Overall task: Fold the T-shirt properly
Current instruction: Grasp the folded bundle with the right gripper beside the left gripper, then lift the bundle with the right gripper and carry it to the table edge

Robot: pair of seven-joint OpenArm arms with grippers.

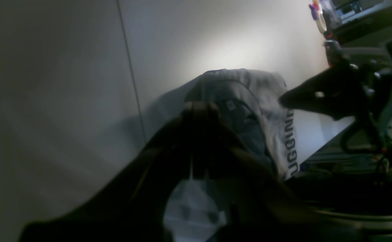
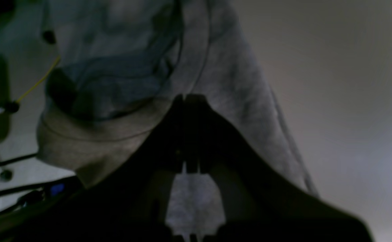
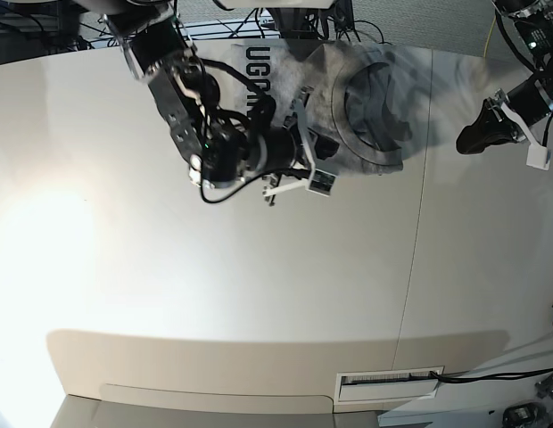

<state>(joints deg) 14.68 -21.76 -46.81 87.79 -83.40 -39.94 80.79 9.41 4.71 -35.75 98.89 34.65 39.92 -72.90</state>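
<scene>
The grey T-shirt (image 3: pixel 366 98) lies bunched at the far edge of the white table (image 3: pixel 259 294), its collar opening showing as a dark ring and black capital lettering running along one side. In the base view the right gripper (image 3: pixel 305 134) reaches in from the dark jointed arm (image 3: pixel 183 98) and sits at the near edge of the cloth, just beside the collar. From the right wrist view, that gripper's jaws are pressed together with no gap between them, the tips (image 2: pixel 189 98) set against the ribbed collar band (image 2: pixel 115 134); the cloth spreads ahead of and to both sides of them, and whether a fold of fabric is pinched between them cannot be told from these dim frames. The left gripper (image 3: pixel 477 135) hangs well apart from the shirt on the other side of it, over bare table. In the left wrist view its jaws are likewise closed flat against each other, the tips (image 1: pixel 201 104) standing in front of the shirt's dark collar area, with the lettering (image 1: pixel 290 144) off to one side and the other arm's dark gripper (image 1: pixel 317 95) beyond the cloth; nothing can be seen held between them. A thin seam (image 3: pixel 417 223) runs across the tabletop near the shirt.
</scene>
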